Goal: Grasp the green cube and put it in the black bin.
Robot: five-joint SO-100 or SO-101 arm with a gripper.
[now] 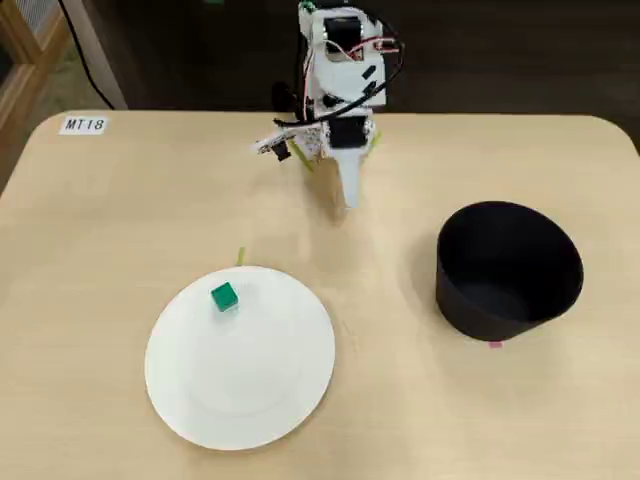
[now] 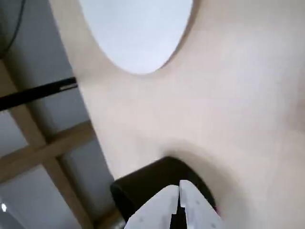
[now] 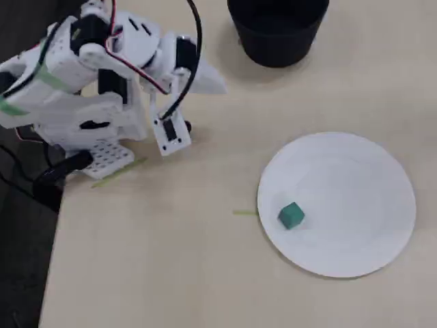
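A small green cube (image 1: 224,297) lies on a white plate (image 1: 250,380) near its upper left rim; in the other fixed view the cube (image 3: 291,214) sits near the left rim of the plate (image 3: 355,205). The black bin (image 1: 508,270) stands empty at the right; it also shows in a fixed view (image 3: 276,27) and in the wrist view (image 2: 143,188). My gripper (image 1: 349,200) is shut and empty, folded near the arm's base, far from the cube. It shows in a fixed view (image 3: 220,85) and the wrist view (image 2: 178,191). The cube is out of the wrist view.
The arm's base (image 3: 75,89) stands at the table's far edge in a fixed view. A label "MT18" (image 1: 83,125) is stuck at the table's corner. A green tape strip (image 3: 244,212) lies beside the plate. A wooden frame (image 2: 43,152) shows beyond the table edge.
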